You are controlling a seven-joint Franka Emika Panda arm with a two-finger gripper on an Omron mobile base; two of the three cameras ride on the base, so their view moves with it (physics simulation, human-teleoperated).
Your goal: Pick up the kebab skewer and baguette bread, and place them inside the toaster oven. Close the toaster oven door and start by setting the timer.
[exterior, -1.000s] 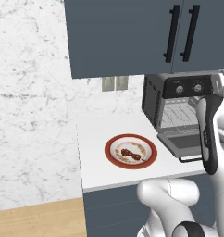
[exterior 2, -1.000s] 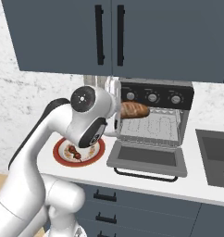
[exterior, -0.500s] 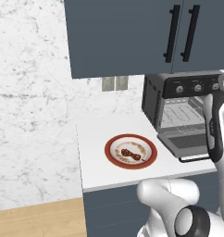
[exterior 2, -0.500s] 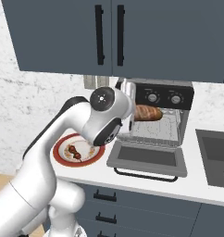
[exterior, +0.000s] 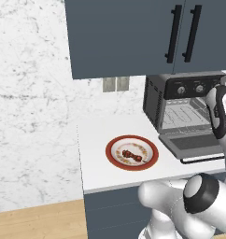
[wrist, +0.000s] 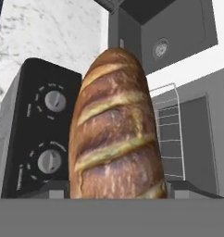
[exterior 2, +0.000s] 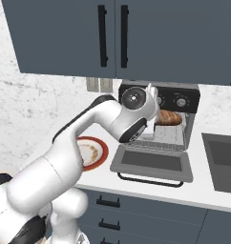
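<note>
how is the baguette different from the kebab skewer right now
The baguette bread is a thick golden-brown loaf with a scored crust; the kebab skewer is a thin stick of dark red and brown chunks. The baguette bread is held up in the tool at the open toaster oven; the kebab skewer lies flat on the red-rimmed plate on the counter. The baguette bread looks much bulkier than the kebab skewer. Neither rests on the oven's rack yet.
</note>
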